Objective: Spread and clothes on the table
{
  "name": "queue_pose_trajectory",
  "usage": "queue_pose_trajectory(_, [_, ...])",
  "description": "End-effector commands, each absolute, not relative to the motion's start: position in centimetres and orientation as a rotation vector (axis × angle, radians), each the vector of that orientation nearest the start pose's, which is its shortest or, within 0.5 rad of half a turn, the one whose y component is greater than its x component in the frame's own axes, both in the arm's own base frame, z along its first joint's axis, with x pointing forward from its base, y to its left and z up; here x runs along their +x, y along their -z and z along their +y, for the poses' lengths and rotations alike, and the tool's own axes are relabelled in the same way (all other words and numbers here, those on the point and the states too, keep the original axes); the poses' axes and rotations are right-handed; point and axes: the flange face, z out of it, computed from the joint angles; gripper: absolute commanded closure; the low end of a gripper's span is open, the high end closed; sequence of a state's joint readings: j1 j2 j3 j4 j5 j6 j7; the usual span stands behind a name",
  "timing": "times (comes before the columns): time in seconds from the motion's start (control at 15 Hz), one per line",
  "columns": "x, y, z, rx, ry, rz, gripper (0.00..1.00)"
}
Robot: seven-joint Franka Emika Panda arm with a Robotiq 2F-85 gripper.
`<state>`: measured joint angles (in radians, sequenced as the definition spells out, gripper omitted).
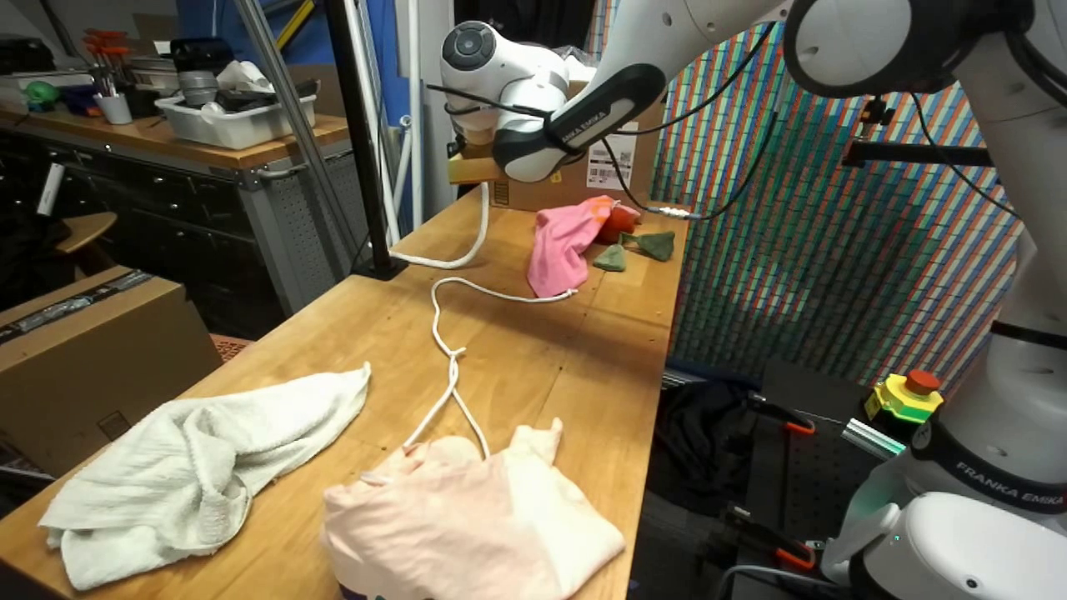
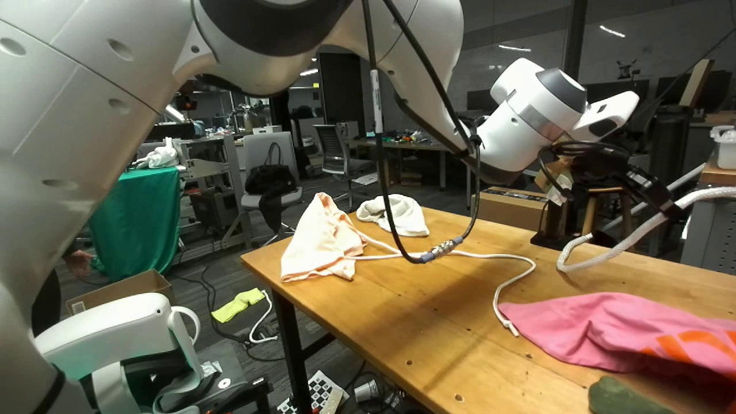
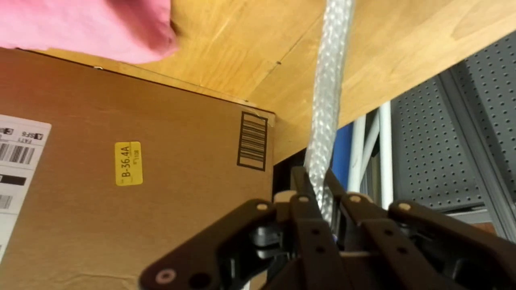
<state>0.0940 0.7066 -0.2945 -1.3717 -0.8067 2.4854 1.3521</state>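
Observation:
My gripper [image 3: 316, 181] is shut on a thick white rope [image 3: 330, 76] in the wrist view. An exterior view shows the gripper [image 2: 667, 204] above the table [image 2: 402, 305]; the rope [image 2: 627, 241] hangs down to the tabletop. A crumpled pink cloth [image 1: 563, 242] lies at the far end; it also shows in the wrist view [image 3: 100, 28]. A bunched pale peach garment [image 1: 450, 525] and a folded white towel [image 1: 200, 475] lie at the near end. Both show in an exterior view too, the garment [image 2: 322, 241] and the towel [image 2: 397, 215].
A thin white cord [image 1: 453, 358] runs between the peach and pink cloths. Small green cloths [image 1: 654, 246] lie beside the pink one. A cardboard box [image 3: 189, 193] stands at the table's far end. A black post [image 1: 367, 167] rises at the table edge. A yellow cloth [image 2: 237, 305] lies on the floor.

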Motion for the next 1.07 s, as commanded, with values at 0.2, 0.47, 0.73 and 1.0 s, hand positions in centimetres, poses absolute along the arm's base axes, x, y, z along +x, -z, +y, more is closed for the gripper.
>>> queue_pose_trajectory(0.2, [76.4, -32.4, -10.9, -3.143, 1.217, 1.456, 0.92])
queue_pose_trajectory(0.47, [76.6, -31.3, -11.7, -3.185, 1.189, 1.487, 0.91])
queue_pose_trajectory(0.73, [77.6, -31.4, -12.1, -3.194, 1.22, 1.516, 0.91])
queue_pose_trajectory(1.0, [78.9, -31.3, -12.4, -3.257, 1.246, 1.512, 0.9])
